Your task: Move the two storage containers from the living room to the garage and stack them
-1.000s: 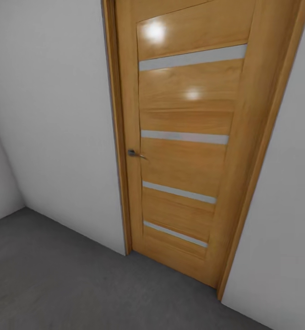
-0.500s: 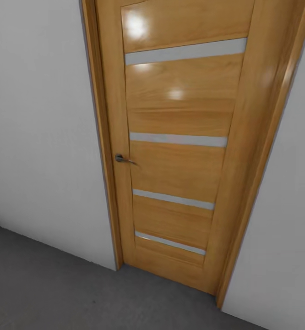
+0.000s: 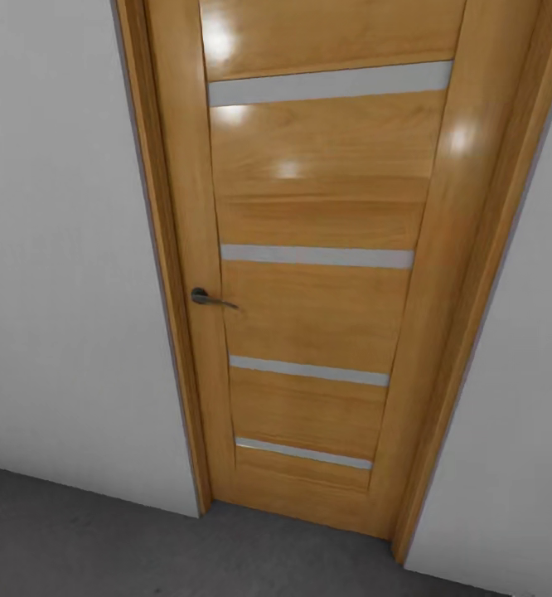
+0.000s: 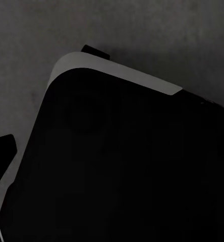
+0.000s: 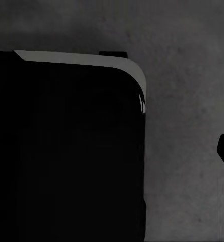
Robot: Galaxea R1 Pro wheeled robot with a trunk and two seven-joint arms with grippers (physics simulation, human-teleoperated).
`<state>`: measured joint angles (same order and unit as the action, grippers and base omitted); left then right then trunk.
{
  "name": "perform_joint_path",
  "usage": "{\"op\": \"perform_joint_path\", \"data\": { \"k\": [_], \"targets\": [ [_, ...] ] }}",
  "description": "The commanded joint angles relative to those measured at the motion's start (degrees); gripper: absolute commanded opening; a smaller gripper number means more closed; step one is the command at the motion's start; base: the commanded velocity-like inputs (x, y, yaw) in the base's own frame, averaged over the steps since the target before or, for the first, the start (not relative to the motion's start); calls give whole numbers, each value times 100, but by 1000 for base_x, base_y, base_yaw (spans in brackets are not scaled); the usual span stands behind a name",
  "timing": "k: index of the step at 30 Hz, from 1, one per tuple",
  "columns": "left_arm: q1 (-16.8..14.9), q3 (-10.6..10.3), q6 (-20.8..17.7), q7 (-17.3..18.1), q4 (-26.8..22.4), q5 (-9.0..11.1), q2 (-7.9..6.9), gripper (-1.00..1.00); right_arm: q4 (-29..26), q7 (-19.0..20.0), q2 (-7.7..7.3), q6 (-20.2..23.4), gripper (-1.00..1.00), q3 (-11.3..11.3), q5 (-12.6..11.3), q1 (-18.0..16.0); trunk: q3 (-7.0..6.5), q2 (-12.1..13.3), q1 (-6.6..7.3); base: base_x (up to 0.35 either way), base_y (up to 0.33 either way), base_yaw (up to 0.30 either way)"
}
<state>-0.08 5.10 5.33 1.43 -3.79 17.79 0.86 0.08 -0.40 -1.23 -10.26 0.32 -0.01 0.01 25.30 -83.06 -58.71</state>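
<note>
Closed wooden door (image 3: 317, 274) w/ handle (image 3: 201, 296), grey floor (image 3: 77, 539); end effector state: can't tell, wrist views dark.

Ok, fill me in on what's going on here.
Nothing is being handled at this moment. The head view faces a closed wooden door with pale horizontal strips and a dark lever handle, set in a white wall above the floor, which is dark grey. Both wrist views look down at that same grey surface past a dark rounded body, probably the robot's own base. No orange-red containers appear here.
</note>
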Motion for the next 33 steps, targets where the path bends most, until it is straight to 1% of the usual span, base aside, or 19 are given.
{"op": "perform_joint_path", "data": {
  "k": [1,7,20,30,33],
  "targets": [
    [-1,44,12,15,1,5,2,100,1,-4,0,-20,100,3,0,-1,4,-2,-2,154,312,-245],
    [-1,44,20,15,1,2,2,100,1,-4,0,-21,100,-2,1,-1,4,-2,-2,116,208,-245],
    [-1,36,46,15,1,-4,2,100,1,-4,0,-20,100,-6,1,-1,4,-2,-2,10,17,-244],
    [-1,35,54,15,1,-4,3,100,1,-4,0,-20,100,2,3,-1,4,-2,-2,0,2,-38],
    [-1,35,55,15,1,-4,5,100,1,1,0,-15,100,3,13,-1,4,-2,-2,0,123,-2]
  ]
}}
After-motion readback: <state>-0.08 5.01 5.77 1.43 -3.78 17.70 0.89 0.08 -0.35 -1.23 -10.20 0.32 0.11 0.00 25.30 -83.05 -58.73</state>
